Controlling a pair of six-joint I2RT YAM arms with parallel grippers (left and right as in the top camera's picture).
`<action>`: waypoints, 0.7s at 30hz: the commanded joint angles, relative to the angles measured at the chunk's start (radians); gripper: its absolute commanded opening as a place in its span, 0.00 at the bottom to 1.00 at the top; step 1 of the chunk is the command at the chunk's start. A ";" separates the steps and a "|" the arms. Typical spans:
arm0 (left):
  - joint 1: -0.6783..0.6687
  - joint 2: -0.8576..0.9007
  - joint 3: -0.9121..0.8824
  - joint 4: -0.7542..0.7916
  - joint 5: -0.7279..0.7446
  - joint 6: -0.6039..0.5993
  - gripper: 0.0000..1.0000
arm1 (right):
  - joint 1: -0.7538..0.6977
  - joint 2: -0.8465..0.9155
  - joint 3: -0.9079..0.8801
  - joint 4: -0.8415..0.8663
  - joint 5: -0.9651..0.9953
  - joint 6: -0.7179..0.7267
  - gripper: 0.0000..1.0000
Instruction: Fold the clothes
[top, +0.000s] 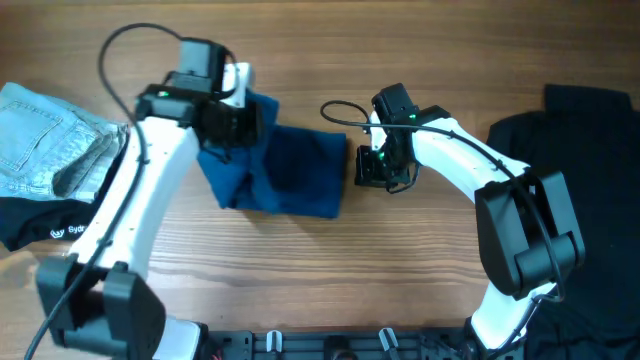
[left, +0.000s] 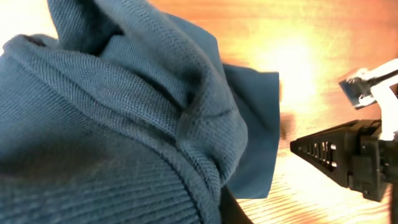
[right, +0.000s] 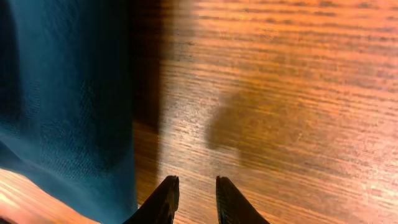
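Note:
A dark blue knit garment (top: 285, 172) lies partly folded on the wooden table (top: 400, 260), left of centre. My left gripper (top: 235, 125) is at its upper left corner and is shut on bunched blue cloth, which covers the left and middle of the left wrist view (left: 124, 124). Only one dark finger (left: 235, 211) shows there. My right gripper (top: 375, 172) is just off the garment's right edge. In the right wrist view its fingers (right: 196, 190) are slightly apart and empty over bare wood, with the blue cloth (right: 68, 93) to their left.
Light blue jeans (top: 50, 140) lie on a black garment (top: 40, 225) at the left edge. A pile of black clothes (top: 585, 130) lies at the right edge. The right gripper also shows in the left wrist view (left: 348, 155).

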 joint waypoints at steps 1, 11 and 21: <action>-0.111 0.103 -0.003 0.039 -0.039 -0.078 0.14 | -0.013 -0.005 -0.003 -0.027 0.026 0.054 0.25; -0.266 0.163 0.097 -0.012 -0.048 -0.197 0.58 | -0.132 -0.005 -0.003 -0.060 0.051 0.069 0.42; -0.103 0.119 0.213 -0.229 -0.215 -0.196 0.12 | -0.136 -0.010 0.015 -0.081 0.047 0.000 0.44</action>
